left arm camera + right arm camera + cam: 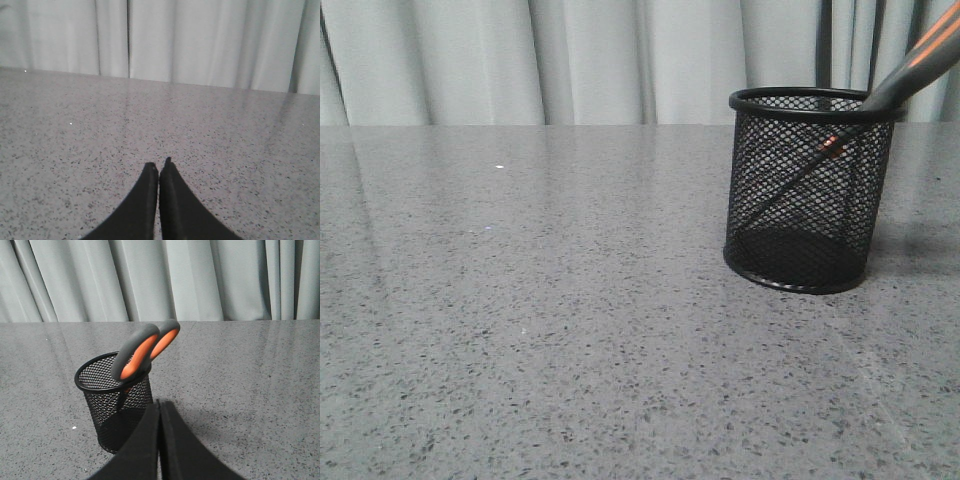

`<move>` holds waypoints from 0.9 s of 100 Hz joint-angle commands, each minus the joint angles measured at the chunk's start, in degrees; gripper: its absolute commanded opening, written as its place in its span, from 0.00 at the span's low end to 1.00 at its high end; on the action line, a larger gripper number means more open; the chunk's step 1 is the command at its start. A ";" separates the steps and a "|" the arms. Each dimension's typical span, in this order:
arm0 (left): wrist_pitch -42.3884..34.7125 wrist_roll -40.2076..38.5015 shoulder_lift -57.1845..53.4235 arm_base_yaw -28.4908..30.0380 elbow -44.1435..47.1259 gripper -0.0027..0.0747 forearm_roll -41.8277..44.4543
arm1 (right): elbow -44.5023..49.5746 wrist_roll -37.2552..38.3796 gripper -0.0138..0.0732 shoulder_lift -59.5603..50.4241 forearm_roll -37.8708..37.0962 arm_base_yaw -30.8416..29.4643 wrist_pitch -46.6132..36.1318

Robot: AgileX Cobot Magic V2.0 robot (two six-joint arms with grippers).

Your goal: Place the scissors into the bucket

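Observation:
The black wire-mesh bucket (pixel 810 190) stands upright on the grey table at the right of the front view. The scissors (pixel 910 72) stand inside it, blades down, leaning on the rim, grey and orange handles sticking out above. Both also show in the right wrist view: the bucket (pixel 107 400) and the scissors (pixel 142 350). My right gripper (pixel 160 404) is shut and empty, apart from the bucket and nearer the camera. My left gripper (pixel 159 164) is shut and empty over bare table. Neither gripper shows in the front view.
A grey speckled table (pixel 540 300) runs across the front view. Pale curtains (pixel 570 60) hang behind its far edge.

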 commanded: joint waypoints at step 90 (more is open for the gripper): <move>-3.35 -0.40 -1.42 0.05 1.57 0.01 -3.09 | 0.81 0.00 0.08 0.34 -11.71 -1.15 -8.02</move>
